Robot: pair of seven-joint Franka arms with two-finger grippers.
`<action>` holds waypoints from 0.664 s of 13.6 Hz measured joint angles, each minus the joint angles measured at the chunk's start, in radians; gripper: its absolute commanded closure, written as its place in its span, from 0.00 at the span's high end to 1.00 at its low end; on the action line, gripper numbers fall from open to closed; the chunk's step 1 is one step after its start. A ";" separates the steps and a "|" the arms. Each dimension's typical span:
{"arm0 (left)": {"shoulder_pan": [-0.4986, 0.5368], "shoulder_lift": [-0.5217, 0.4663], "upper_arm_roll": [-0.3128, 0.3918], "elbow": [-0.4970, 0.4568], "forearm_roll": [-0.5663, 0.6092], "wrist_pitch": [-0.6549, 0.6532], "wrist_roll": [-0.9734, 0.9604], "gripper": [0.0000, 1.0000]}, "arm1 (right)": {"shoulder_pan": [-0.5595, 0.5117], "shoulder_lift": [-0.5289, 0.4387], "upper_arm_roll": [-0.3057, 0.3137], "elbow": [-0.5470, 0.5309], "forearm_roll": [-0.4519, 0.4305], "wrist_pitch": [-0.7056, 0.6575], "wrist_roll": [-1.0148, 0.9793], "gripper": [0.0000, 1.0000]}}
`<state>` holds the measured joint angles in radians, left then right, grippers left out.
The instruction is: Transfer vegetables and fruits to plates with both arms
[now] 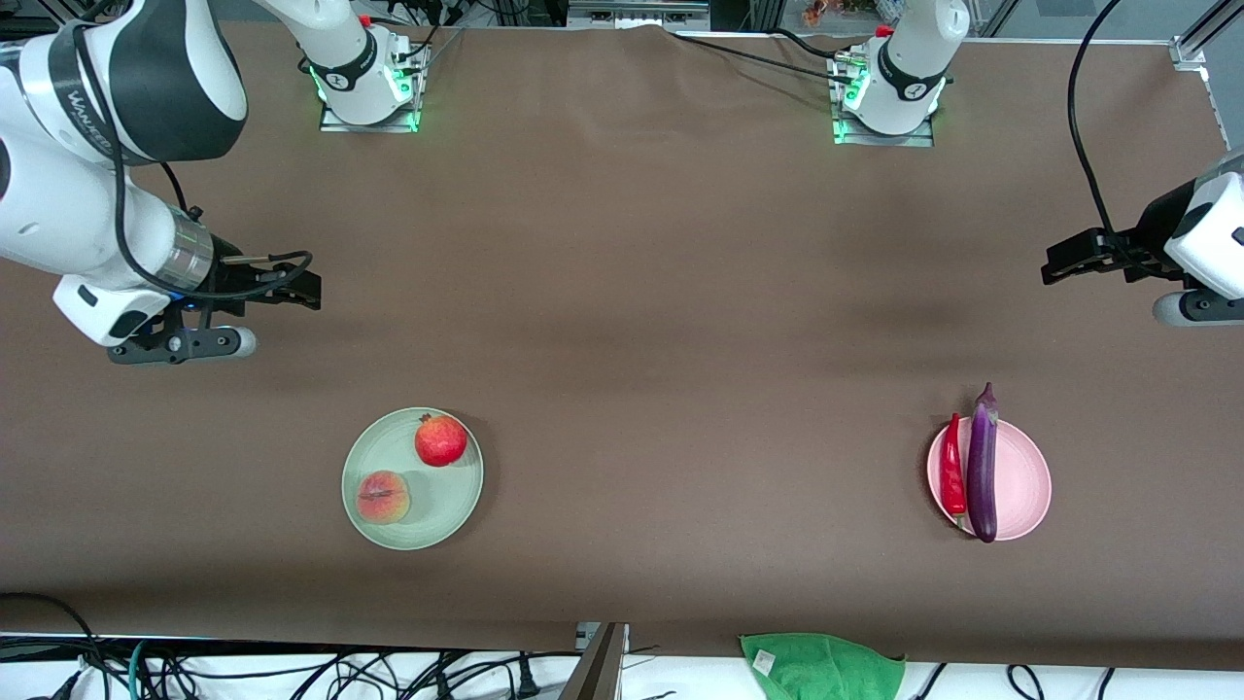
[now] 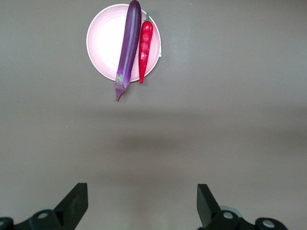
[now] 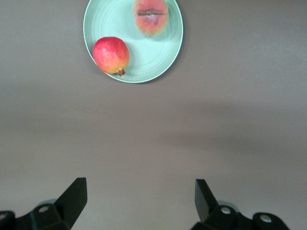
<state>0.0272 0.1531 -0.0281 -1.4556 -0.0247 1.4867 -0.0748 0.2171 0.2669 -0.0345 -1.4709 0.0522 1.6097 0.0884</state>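
Note:
The red pomegranate (image 1: 440, 439) and the yellow-pink peach (image 1: 383, 497) lie on the mint green plate (image 1: 457, 498) toward the right arm's end; they also show in the right wrist view as pomegranate (image 3: 111, 55), peach (image 3: 150, 17) and plate (image 3: 168, 57). The purple eggplant (image 1: 983, 472) and the red chili (image 1: 953, 472) lie on the pink plate (image 1: 1025, 486); the left wrist view shows the eggplant (image 2: 127, 45), chili (image 2: 145, 45) and plate (image 2: 103, 43). My right gripper (image 1: 301, 289) (image 3: 140, 196) is open and empty over bare table. My left gripper (image 1: 1054, 264) (image 2: 142, 199) is open and empty over bare table.
A green cloth (image 1: 821, 666) hangs at the table edge nearest the camera. The arm bases (image 1: 369, 87) (image 1: 889, 97) stand along the farthest edge. Cables lie below the table's near edge. The brown tabletop (image 1: 661, 340) stretches between the two plates.

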 measured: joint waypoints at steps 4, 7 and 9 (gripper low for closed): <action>0.000 0.000 0.000 0.000 0.000 0.000 0.000 1.00 | 0.001 0.000 0.000 -0.008 0.000 0.017 0.000 0.99; 0.000 0.000 0.000 0.000 0.000 0.000 0.000 1.00 | 0.001 0.000 0.001 -0.008 0.000 0.019 0.000 0.99; 0.000 0.000 0.000 0.000 0.000 0.000 0.000 1.00 | 0.002 0.000 0.001 -0.009 0.000 0.024 0.000 0.99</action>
<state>0.0273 0.1535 -0.0281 -1.4556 -0.0247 1.4867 -0.0748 0.2187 0.2673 -0.0339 -1.4795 0.0522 1.6334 0.0884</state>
